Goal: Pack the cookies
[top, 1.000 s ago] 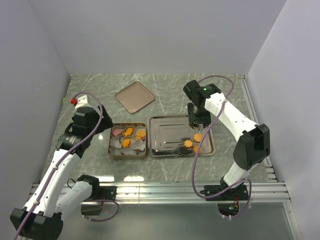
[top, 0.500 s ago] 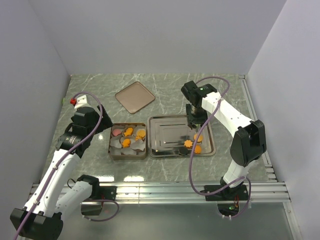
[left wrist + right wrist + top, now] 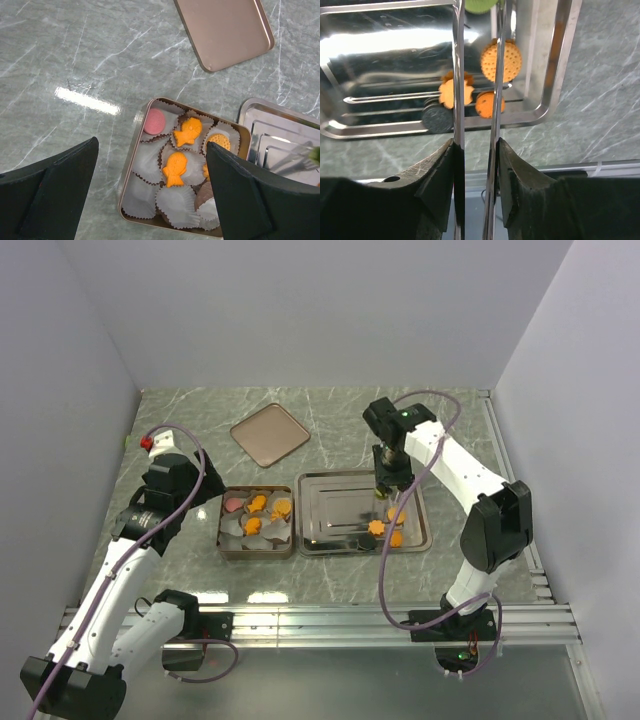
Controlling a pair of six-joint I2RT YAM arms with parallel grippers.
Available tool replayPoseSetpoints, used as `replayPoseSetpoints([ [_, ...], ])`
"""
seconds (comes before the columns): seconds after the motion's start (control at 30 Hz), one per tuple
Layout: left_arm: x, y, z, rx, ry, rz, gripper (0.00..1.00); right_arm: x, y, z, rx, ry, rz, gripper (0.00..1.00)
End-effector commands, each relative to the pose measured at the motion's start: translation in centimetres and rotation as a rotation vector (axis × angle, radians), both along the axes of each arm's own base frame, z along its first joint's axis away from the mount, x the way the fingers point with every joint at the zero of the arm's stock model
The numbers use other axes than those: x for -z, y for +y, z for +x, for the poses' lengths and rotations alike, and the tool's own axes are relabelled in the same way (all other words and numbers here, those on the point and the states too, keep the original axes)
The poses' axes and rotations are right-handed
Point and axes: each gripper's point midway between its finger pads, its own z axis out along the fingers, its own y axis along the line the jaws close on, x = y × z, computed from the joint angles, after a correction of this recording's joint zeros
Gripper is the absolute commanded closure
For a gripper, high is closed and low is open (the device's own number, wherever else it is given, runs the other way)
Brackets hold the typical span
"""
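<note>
a: top view?
b: right gripper [image 3: 390, 478] over the tray [image 3: 320, 502], orange cookies [image 3: 385, 530] in its near-right corner.
a: left wrist?
b: left gripper [image 3: 152, 145] spread wide above the tin [image 3: 131, 165]; cookies [image 3: 187, 131] in paper cups [image 3: 175, 200].
a: right wrist?
b: clamped on tongs [image 3: 458, 75], green cookie [image 3: 480, 4] between their arms.

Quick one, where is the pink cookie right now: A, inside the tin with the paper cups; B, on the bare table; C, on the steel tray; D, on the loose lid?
A: the pink cookie lies inside the tin, in one of its corners.
</note>
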Motion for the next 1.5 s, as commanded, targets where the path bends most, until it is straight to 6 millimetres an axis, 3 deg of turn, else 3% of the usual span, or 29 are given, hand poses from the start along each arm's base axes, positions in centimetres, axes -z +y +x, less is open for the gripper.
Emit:
replayPoseSetpoints([
  [0.0, -0.9, 0.0, 0.1, -0.011, -0.021, -0.007, 0.05, -5.3, 1.6, 1.6, 0.008, -0.122, 0.108, 0.6],
  [0.2, -1.6, 0.3, -0.5, -0.01, 0.002, 0.009, 0.05, -10.7, 6.2, 1.3, -0.056, -0.203, 0.274, 0.6],
  [0.37, -2.7, 1.7, -1.1, -0.053, -0.019, 0.059, 0.04, -14.6, 13.2, -1.5, -0.205, -0.229, 0.474, 0.59],
  [0.4, -3.1, 1.9, -1.3, -0.063, -0.034, 0.06, 0.03, -14.9, 15.5, -3.3, -0.268, -0.203, 0.516, 0.59],
  [0.43, -3.1, 2.2, -1.3, -0.078, -0.038, 0.067, 0.02, -15.5, 17.2, -3.8, -0.292, -0.212, 0.561, 0.59],
  [0.57, -2.9, 3.6, -1.5, -0.154, -0.078, 0.085, 0.01, -15.9, 23.1, -7.3, -0.416, -0.171, 0.657, 0.58],
  [0.63, -2.8, 3.8, -1.7, -0.157, -0.08, 0.091, 0.0, -15.9, 25.2, -9.0, -0.469, -0.151, 0.684, 0.58],
  [0.77, -3.4, 4.1, -2.0, -0.181, -0.109, 0.081, 0.0, -14.7, 28.6, -10.6, -0.525, -0.111, 0.709, 0.58],
  [1.07, -3.9, 4.2, -2.4, -0.183, -0.143, 0.068, 0.0, -11.4, 31.6, -9.6, -0.542, -0.063, 0.681, 0.58],
  [1.47, -3.6, 3.9, -2.2, -0.165, -0.127, 0.07, 0.01, -7.2, 32.0, -9.2, -0.535, -0.009, 0.617, 0.58],
])
